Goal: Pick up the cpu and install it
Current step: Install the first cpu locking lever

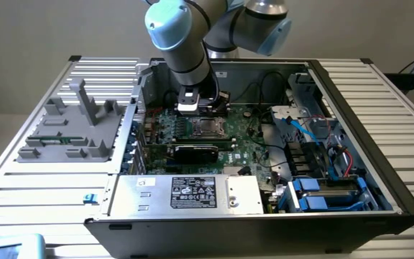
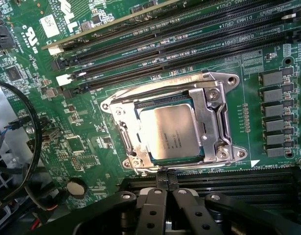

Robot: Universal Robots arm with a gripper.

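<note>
The cpu (image 2: 170, 132), a silvery square chip with a thin rim, lies in the metal-framed socket (image 2: 216, 122) on the green motherboard (image 2: 86, 122), slightly askew in the frame. My gripper (image 2: 166, 180) hangs just over the socket's near edge, its two dark fingers pressed together with nothing visible between them. In the exterior view the gripper (image 1: 192, 110) hovers inside the open computer case, right beside the cpu (image 1: 207, 128) in the middle of the board.
Memory slots (image 2: 155, 44) run alongside the socket. A black cable loop (image 2: 33, 132) lies on the board. The case holds a power supply (image 1: 192, 193), blue drive bays (image 1: 322, 194) and loose cables (image 1: 304, 129). A grey plastic holder (image 1: 70, 129) sits on the slatted table.
</note>
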